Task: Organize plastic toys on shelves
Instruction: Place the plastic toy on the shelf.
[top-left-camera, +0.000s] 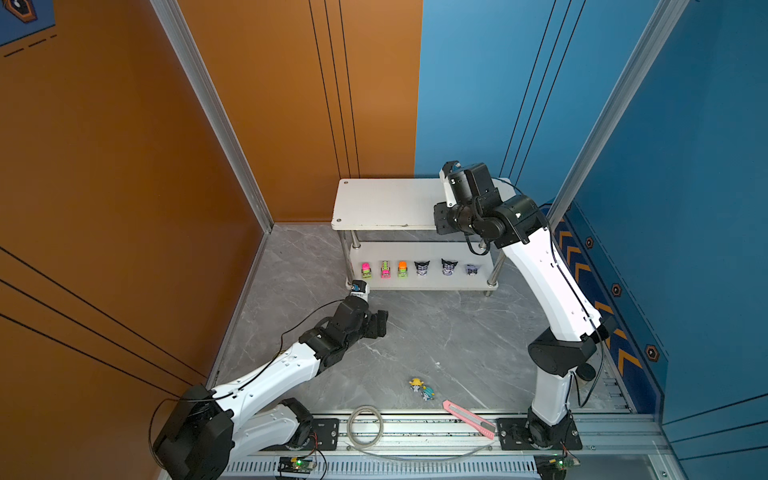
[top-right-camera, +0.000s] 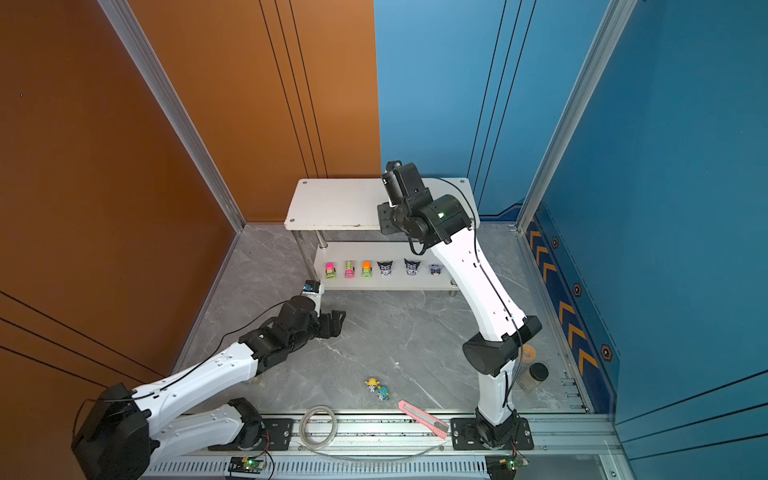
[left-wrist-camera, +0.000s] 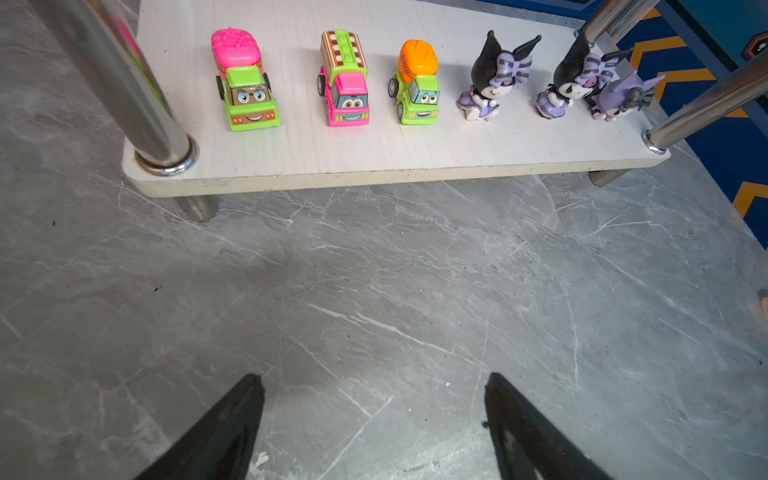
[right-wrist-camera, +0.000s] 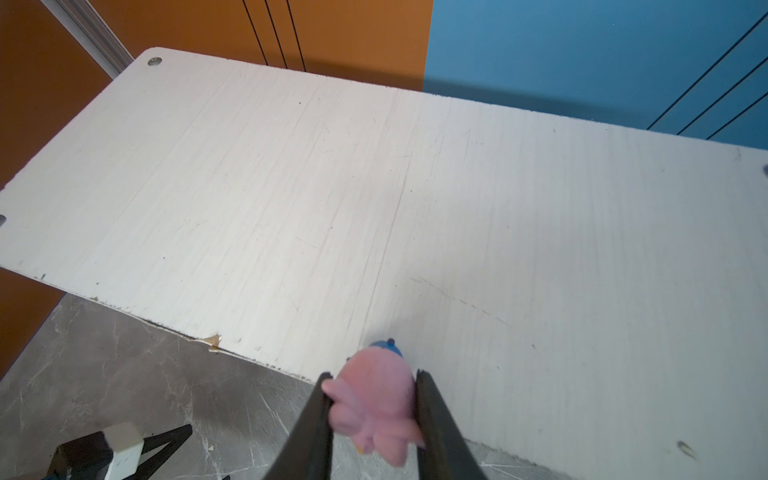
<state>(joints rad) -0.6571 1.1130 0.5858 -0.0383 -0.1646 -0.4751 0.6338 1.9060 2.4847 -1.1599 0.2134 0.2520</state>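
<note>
The right jaws pinched a pink figurine (right-wrist-camera: 374, 399), blurred, over the front edge of the upper shelf (right-wrist-camera: 291, 187); both top views hid it behind the wrist. The left jaws stood wide and empty above the table (left-wrist-camera: 374, 291), only their tips showing. On the lower shelf (left-wrist-camera: 374, 153) stood three trucks (left-wrist-camera: 345, 79) and three black-purple figurines (left-wrist-camera: 492, 79). A yellow-hatted figurine (top-left-camera: 415, 384) and a teal-hatted figurine (top-left-camera: 427, 392) lay on the table.

Left pincer (left-wrist-camera: 374, 377) gapes low; right pincer (right-wrist-camera: 374, 374) clamps, raised.
</note>
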